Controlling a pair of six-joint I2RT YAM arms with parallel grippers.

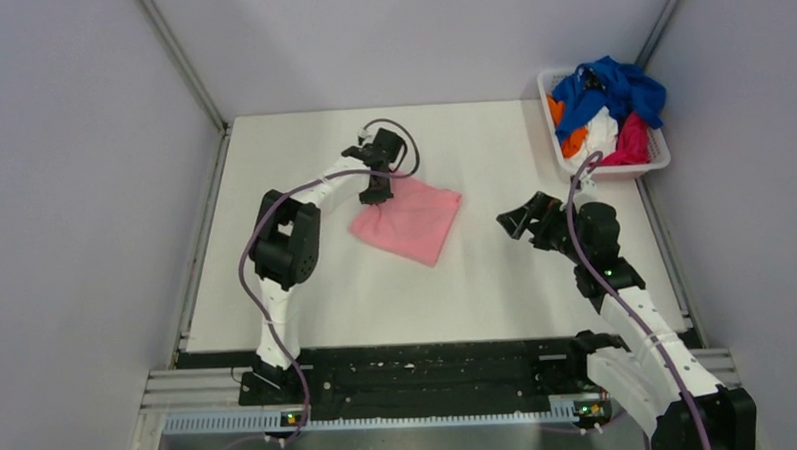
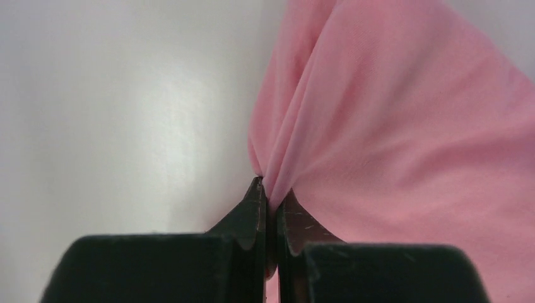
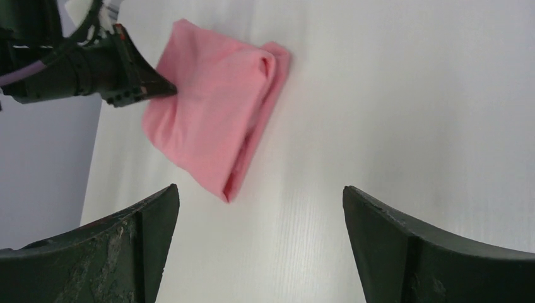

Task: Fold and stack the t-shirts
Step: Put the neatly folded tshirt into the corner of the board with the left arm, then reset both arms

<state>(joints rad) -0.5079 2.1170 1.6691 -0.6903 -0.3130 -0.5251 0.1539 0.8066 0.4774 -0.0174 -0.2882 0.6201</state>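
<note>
The salmon-pink t-shirt [image 1: 409, 221] lies folded into a rough square on the white table, left of centre. My left gripper [image 1: 375, 196] is at its far left edge, shut on a pinch of the pink cloth [image 2: 378, 126]; the cloth bunches between the fingertips [image 2: 255, 202]. My right gripper [image 1: 520, 223] hovers open and empty to the right of the shirt, apart from it. In the right wrist view the folded pink shirt [image 3: 211, 120] lies beyond the spread fingers [image 3: 151, 214], with the left gripper [image 3: 135, 79] at its edge.
A white lattice basket [image 1: 660, 154] stands at the table's far right corner, holding blue [image 1: 615, 85], orange [image 1: 572, 139], white [image 1: 599, 133] and magenta [image 1: 632, 142] t-shirts. Grey walls enclose the table on three sides.
</note>
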